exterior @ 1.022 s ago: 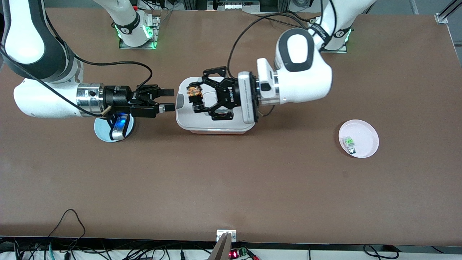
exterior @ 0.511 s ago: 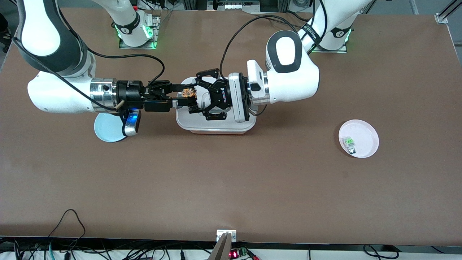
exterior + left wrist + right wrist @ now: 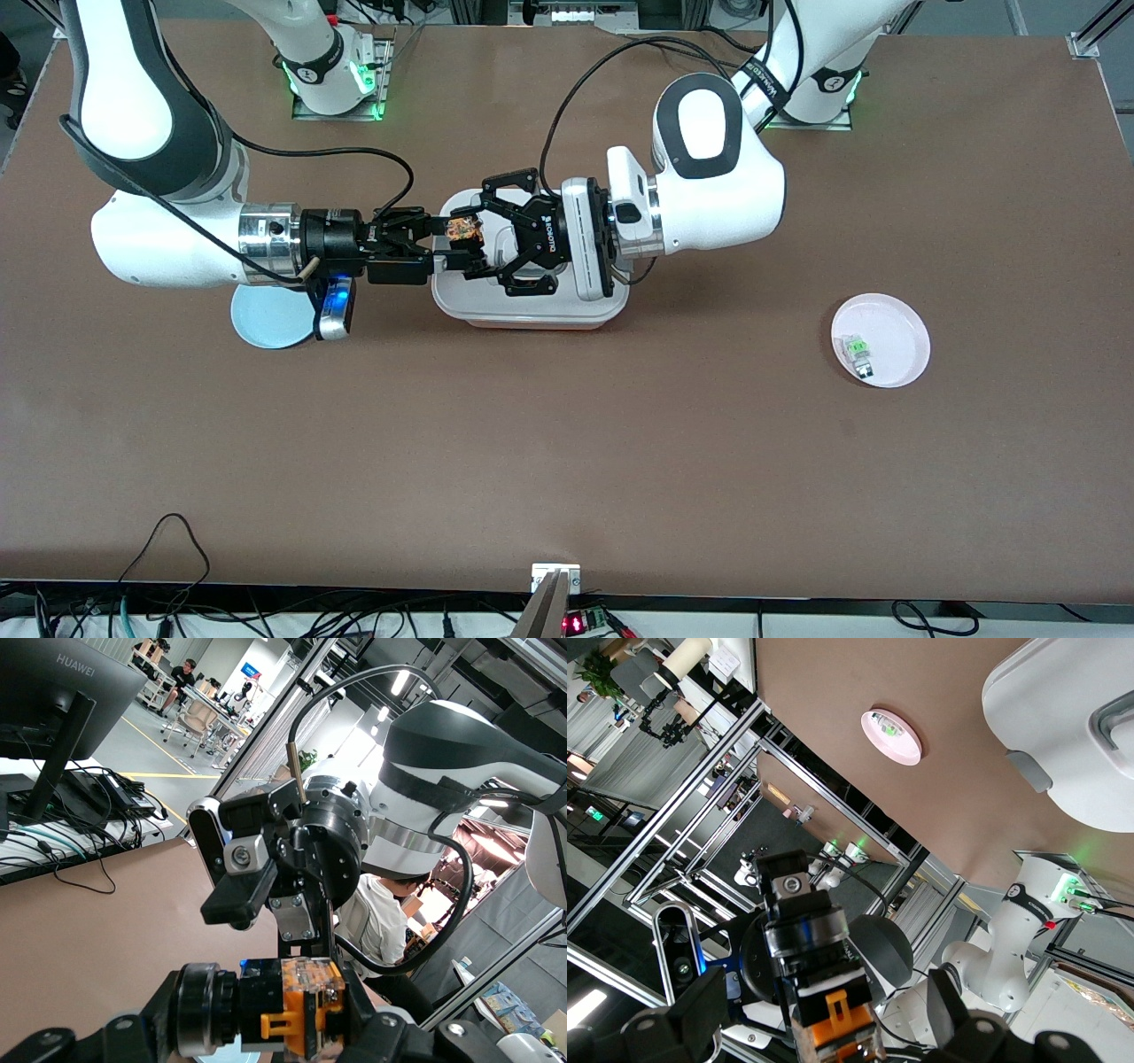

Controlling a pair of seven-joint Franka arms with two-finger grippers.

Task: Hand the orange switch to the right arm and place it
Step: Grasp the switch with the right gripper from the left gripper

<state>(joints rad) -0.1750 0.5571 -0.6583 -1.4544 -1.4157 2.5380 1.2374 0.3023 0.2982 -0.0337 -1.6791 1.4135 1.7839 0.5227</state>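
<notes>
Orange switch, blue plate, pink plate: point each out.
orange switch (image 3: 464, 229), front view, its orange-marked body between the gripper fingers.
blue plate (image 3: 266, 319), front view, bare part by the rim.
pink plate (image 3: 899, 323), front view, bare surface beside the green-topped part.

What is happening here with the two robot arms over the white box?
The two arms are in the middle of a handover above the white box. The left gripper is shut on the orange switch and holds it out in the air. The right gripper is open, with its fingers on either side of the switch, not yet closed on it. A blue plate lies under the right arm, and a pink plate with a green-topped component lies toward the left arm's end.
</notes>
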